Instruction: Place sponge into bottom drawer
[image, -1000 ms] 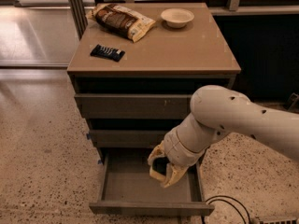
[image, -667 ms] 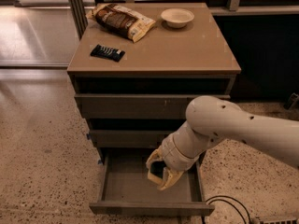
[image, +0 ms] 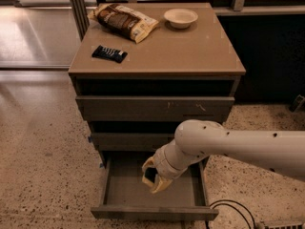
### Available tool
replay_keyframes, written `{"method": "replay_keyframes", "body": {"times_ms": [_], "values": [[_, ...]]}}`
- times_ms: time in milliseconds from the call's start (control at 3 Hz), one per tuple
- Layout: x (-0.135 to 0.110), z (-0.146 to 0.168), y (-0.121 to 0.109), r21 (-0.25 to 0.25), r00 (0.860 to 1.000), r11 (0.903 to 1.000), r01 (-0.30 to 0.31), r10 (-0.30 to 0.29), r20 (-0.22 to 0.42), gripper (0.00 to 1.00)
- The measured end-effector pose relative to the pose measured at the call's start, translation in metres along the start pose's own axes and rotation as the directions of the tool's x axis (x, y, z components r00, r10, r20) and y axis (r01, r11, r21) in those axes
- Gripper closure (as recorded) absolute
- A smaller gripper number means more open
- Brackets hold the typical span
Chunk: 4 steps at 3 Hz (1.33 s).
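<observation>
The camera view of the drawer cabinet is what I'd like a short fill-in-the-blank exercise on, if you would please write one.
1. The bottom drawer stands ___, not shut.
2. The claw hangs over the bottom drawer, on an arm reaching in from the picture's ___ side.
3. On the cabinet top, a pale ___ sits beside the snack bag.
4. The black packet lies toward the picture's ___ edge of the cabinet top.
Missing words: open; right; bowl; left.
</observation>
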<state>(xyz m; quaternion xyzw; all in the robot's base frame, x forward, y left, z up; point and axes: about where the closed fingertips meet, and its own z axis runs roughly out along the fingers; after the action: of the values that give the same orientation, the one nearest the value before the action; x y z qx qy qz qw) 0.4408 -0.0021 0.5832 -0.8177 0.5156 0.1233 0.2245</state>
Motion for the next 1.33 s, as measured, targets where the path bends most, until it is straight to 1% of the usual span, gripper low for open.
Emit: {"method": "replay_keyframes", "body": {"times_ms": [333, 667, 1000, 1333], "values": [[0.015, 0.037, -0.005, 0.026, 0.998, 0.9984, -0.050, 0.051, -0.021, 1.00], [0.015, 0.037, -0.005, 0.026, 0.998, 0.9984, -0.050, 0.051, -0.021, 1.00], [0.011, 0.060, -0.004, 0.019, 0.999, 0.9987, -0.047, 0.046, 0.018, 1.00], [-0.002, 0.108, -0.010, 0.028, 0.998, 0.9994, -0.022, 0.020, 0.067, 1.00]]}}
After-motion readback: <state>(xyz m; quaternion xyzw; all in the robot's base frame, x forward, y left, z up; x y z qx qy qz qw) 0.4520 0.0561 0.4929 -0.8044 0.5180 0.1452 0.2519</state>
